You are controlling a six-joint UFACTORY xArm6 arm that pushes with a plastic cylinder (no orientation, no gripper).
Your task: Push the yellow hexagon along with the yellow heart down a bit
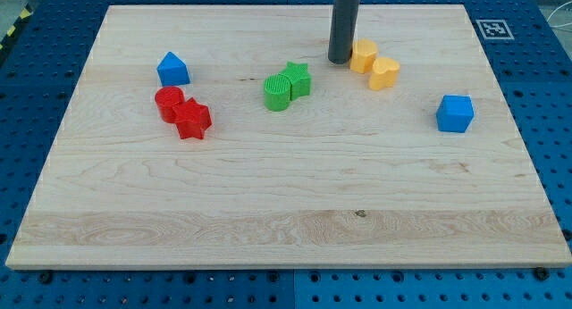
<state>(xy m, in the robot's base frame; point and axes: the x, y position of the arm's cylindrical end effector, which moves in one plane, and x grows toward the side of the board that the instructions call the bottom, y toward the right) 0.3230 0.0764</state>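
— Pale wooden board (286, 211), blue pegboard around. Where's the dark upright rod?
— My tip (339, 61) stands touching the yellow hexagon block's (363, 54) left side, holding nothing; the yellow heart block (384, 73) adjoins the hexagon's lower right.

All we show of ourselves is a straight rod (344, 23), plain cylinder, dark grey to near black, matte with a faint lighter sheen down one side. It's uniform in width all the way along, with no cables, screws, labels or markings that we can make out. My tip (340, 60) is just the rod's blunt flat end, same dark colour, no cap or pad that we can tell.
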